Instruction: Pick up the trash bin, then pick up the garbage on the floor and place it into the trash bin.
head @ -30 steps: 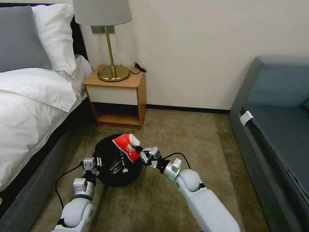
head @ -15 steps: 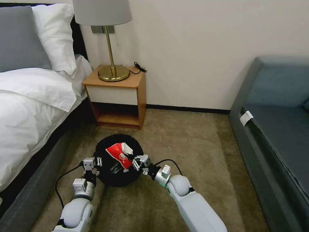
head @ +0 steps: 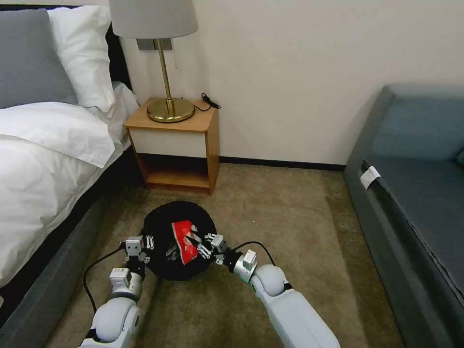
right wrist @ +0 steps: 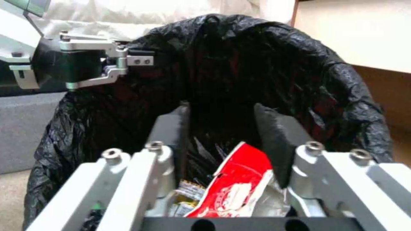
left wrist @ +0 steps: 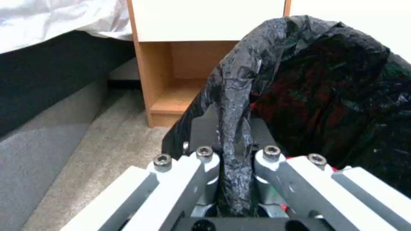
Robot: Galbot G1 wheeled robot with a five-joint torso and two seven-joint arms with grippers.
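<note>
Black crinkled plastic is pinched between the pressed-together fingers of the left end effector (left wrist: 233, 157), which grips the lined rim of the trash bin (head: 179, 239) on the side nearest the bed (head: 43, 159). The right end effector (right wrist: 222, 128) sits at the opposite rim, over the bin's mouth, with its two dark pads (right wrist: 274, 138) spread apart and gripping nothing. Just below those pads, inside the black liner, lies the red snack packet (right wrist: 233, 184), crumpled and free of the fingers; a bit of yellow-silver wrapper (right wrist: 186, 191) shows beside it, deeper in the bin. From the head camera the red packet rests in the bin's opening, close to the right end effector's tips. The bin stands on the beige carpet (head: 290, 217) between the two arms, in front of the wooden nightstand (head: 176, 145) that carries a brass lamp (head: 166, 63). A grey-blue sofa (head: 415, 193) runs along the carpet's right edge, well apart from the bin, and the bed's white duvet hangs along the left edge
</note>
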